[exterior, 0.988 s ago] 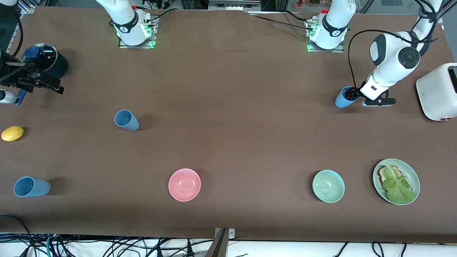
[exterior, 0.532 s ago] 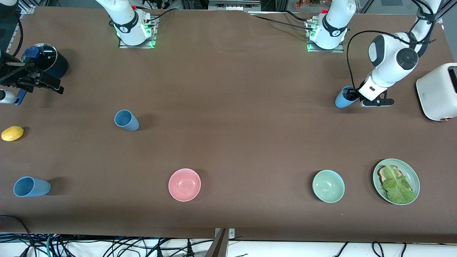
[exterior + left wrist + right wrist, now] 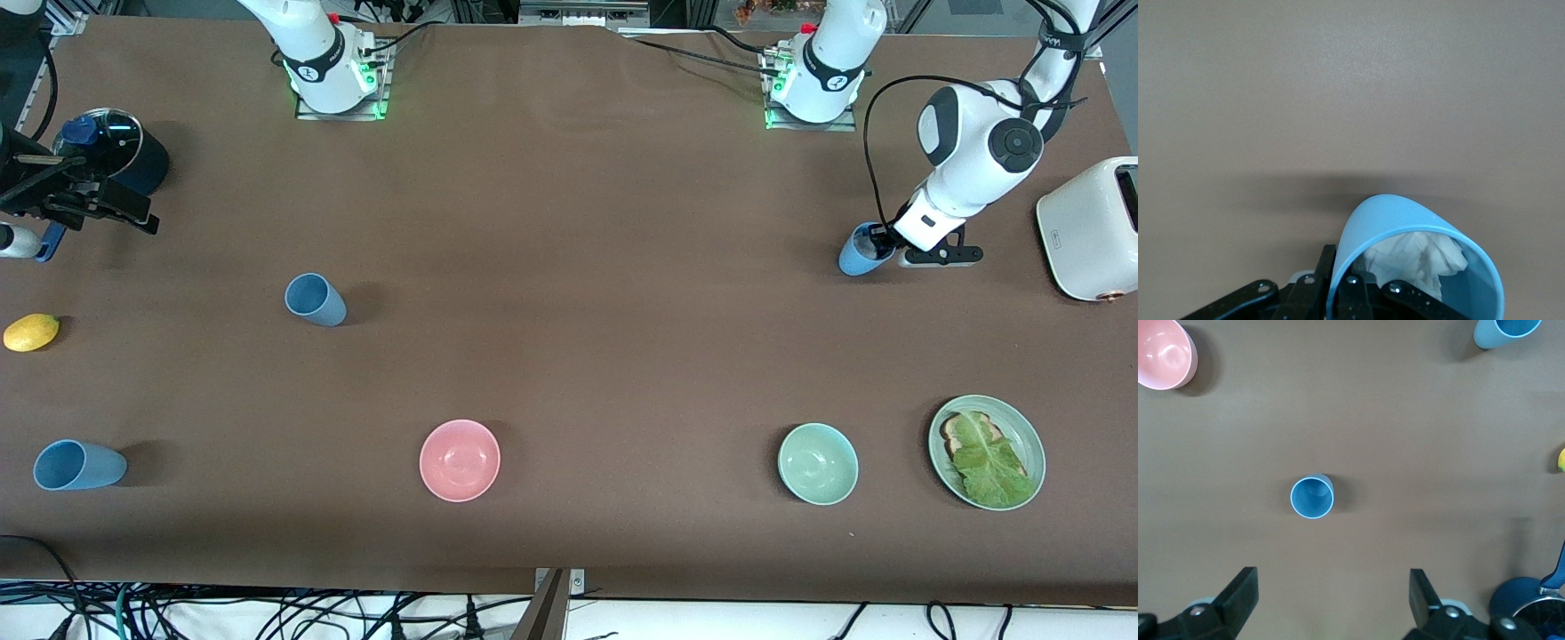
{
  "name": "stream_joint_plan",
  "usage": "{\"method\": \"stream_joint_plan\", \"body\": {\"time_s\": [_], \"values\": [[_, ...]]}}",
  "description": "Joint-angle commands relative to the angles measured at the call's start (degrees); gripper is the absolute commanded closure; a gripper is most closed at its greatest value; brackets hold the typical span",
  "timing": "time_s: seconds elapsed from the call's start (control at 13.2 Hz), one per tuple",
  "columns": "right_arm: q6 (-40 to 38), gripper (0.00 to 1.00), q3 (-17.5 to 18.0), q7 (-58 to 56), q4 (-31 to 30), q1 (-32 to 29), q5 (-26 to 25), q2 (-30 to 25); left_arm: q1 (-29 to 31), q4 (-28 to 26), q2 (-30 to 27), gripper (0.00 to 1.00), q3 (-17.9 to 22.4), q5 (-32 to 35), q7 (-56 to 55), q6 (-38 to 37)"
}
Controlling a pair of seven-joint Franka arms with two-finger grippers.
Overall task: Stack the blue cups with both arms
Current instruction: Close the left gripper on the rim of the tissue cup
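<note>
Three blue cups show in the front view. One blue cup (image 3: 858,255) stands near the left arm's end, slightly tilted, with crumpled white paper (image 3: 1418,257) inside. My left gripper (image 3: 880,238) (image 3: 1340,275) is shut on its rim, one finger inside and one outside. A second cup (image 3: 316,300) (image 3: 1312,497) stands upright toward the right arm's end. The third cup (image 3: 78,465) (image 3: 1506,331) is nearer the front camera. My right gripper (image 3: 89,206) (image 3: 1333,597) hangs open high beside the saucepan and holds nothing.
A navy lidded saucepan (image 3: 116,149) and a lemon (image 3: 31,332) lie at the right arm's end. A pink bowl (image 3: 460,460), a green bowl (image 3: 818,463) and a green plate (image 3: 1031,444) with toast and lettuce sit nearer the camera. A white toaster (image 3: 1092,227) stands beside the left arm.
The left gripper has shut on the cup's rim, and the cup has shifted slightly toward the front camera. The right arm has not moved.
</note>
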Motion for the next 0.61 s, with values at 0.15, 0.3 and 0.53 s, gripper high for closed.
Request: {"method": "stream_joint_plan", "body": {"time_s": [0.15,0.3,0.53], "values": [[0.1,0.00,0.0,0.0,-0.2,-0.2,0.3,-0.4,-0.8,3.2,-2.6,1.00,0.0,-1.5,-0.1,-2.8],[0.1,0.00,0.0,0.0,-0.3,-0.2,0.3,-0.4,-0.9,5.6,-4.2,1.00,-1.1,-2.2,-1.0,-6.2],[0.1,0.00,0.0,0.0,-0.2,-0.2,0.3,-0.4,-0.9,9.0,-5.2,1.00,-2.5,-2.2,-2.5,-9.7]]}}
